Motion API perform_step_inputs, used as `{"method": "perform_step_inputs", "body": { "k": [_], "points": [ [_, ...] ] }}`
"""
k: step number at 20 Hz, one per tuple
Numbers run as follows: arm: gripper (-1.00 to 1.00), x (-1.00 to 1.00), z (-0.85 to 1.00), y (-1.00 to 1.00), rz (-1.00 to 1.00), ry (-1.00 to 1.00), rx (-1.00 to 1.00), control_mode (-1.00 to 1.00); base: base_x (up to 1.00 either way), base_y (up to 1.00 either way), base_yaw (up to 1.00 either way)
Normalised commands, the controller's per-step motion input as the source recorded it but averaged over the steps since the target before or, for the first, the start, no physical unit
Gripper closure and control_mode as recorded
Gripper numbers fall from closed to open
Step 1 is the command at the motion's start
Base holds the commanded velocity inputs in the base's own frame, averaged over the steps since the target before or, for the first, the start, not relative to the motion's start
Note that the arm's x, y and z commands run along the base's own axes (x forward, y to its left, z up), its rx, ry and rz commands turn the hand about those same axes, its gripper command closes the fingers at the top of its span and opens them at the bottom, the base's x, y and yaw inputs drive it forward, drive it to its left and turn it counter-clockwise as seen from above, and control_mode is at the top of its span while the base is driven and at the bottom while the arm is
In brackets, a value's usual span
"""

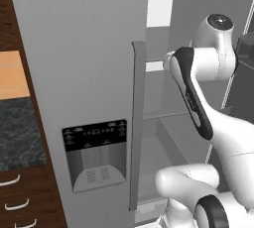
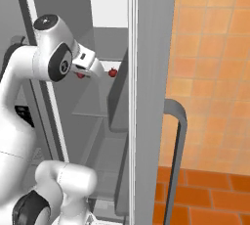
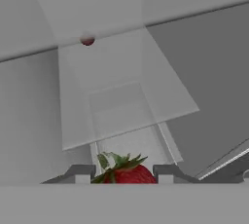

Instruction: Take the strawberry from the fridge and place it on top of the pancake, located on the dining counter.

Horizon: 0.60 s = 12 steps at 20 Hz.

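Observation:
The fridge is a tall grey unit with a black dispenser panel on its shut left door, and its right compartment stands open. My arm reaches into it at upper-shelf height. In the hand view the strawberry, red with green leaves, sits between my two fingertips, and my gripper is shut on it. From the right base view the strawberry shows as a red spot at my gripper, just above a glass shelf. The pancake and the dining counter are out of view.
A second small red fruit lies further back on the same shelf. The open fridge door with its long handle stands close on the right. Dark wood drawers flank the fridge on the left.

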Motion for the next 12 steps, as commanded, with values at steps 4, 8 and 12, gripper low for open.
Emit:
{"method": "perform_step_inputs", "body": {
  "k": [4, 8, 12],
  "points": [
    [1.0, -1.0, -0.32, 0.0, 0.0, 0.21, 0.02, -1.0, 0.0, 0.0, 0.0],
    [1.0, -0.97, -0.91, 0.01, 0.0, 0.15, -0.02, -1.0, 0.0, 0.0, 0.0],
    [1.0, -0.72, -1.0, 0.0, 0.0, 0.03, -0.06, -1.0, 0.0, 0.0, 0.0]
  ]
}}
